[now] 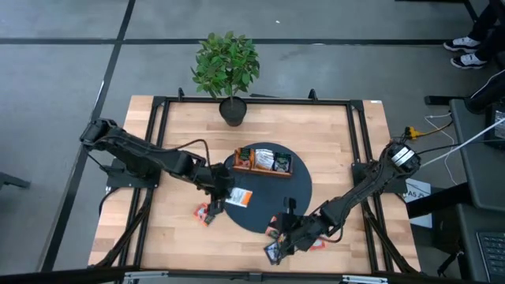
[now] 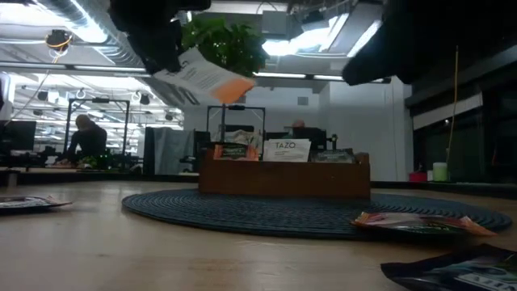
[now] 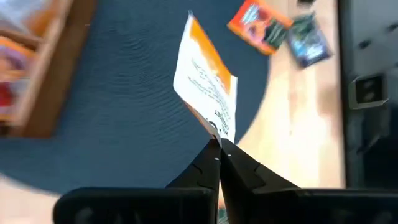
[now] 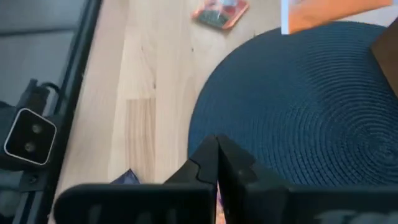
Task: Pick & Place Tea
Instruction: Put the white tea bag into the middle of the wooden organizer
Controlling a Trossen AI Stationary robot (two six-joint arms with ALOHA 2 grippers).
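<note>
- Left gripper (image 1: 223,192) over the near-left part of the round dark mat (image 1: 304,193), fingers pressed together on 1 white-and-orange sachet (image 3: 206,87), pinched at its corner.
- That sachet hangs clear of the mat; low view shows it in the air, tilted, in front of the wooden tray (image 2: 284,175).
- Right gripper (image 1: 282,241) raised above the mat's near edge, fingers pressed together; cannot tell if anything is caught between them.
- Wooden tray sits on the far part of the mat, several sachets standing upright in its compartments, 1 white one reading TAZO (image 2: 285,149).
- 1 orange sachet (image 1: 205,212) flat on the table (image 1: 158,229) just left of the mat, below the left gripper.
- 1 dark sachet (image 1: 273,252) on the table by the right gripper; an orange sachet (image 2: 408,221) lies at the mat's near-right edge.
- Potted plant (image 1: 227,67) at the table's far edge, well apart from both grippers.
</note>
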